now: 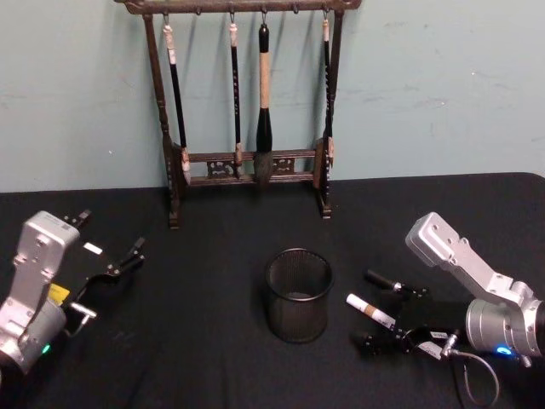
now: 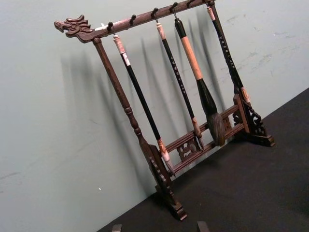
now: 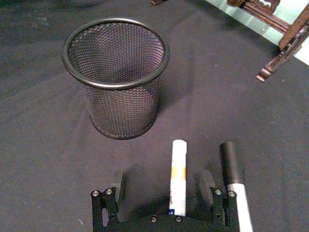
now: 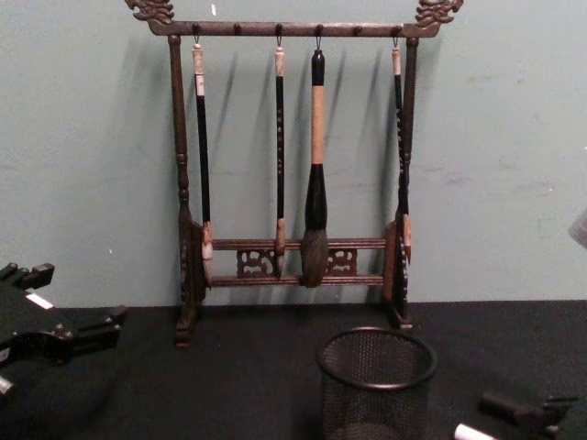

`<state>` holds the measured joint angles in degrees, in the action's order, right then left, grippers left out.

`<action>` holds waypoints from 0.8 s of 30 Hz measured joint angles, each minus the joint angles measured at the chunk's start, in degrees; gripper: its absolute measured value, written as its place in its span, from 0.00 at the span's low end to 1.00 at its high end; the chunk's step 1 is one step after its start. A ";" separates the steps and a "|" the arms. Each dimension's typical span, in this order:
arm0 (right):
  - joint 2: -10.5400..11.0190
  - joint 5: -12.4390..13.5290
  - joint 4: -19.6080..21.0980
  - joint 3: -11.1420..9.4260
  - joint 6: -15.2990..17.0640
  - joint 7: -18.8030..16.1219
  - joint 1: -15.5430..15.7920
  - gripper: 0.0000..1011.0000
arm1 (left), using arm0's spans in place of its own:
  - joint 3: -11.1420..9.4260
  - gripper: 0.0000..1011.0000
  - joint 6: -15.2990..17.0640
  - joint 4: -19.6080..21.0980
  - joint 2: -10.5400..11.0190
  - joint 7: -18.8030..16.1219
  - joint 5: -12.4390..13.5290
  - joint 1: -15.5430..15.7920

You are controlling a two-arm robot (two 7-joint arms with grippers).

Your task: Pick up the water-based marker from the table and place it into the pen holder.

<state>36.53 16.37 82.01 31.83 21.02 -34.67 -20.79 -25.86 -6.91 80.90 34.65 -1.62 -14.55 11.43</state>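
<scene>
Left gripper [image 1: 111,230] hangs over the left of the table [image 1: 196,341], fingers spread, holding nothing. Pen holder [image 1: 297,294] stands upright mid-table, its inside obscured by the mesh. Marker [image 3: 178,176] lies flat just right of it, between the parted fingers of the right gripper [image 3: 162,180], touching neither. Its near end is hidden by the gripper body.
</scene>
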 joint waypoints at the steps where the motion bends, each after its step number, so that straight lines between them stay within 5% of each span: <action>1: 0.00 0.00 0.00 0.00 0.00 0.00 0.00 0.99 | 0.00 1.00 0.00 0.00 0.00 0.00 0.00 0.00; 24: -2.14 -0.02 -3.23 0.06 0.29 -0.20 -0.93 0.99 | 0.00 1.00 0.00 0.00 0.00 0.00 0.00 0.00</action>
<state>34.39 16.35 78.79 31.89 21.32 -34.87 -21.72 -25.86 -6.91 80.90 34.65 -1.62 -14.55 11.43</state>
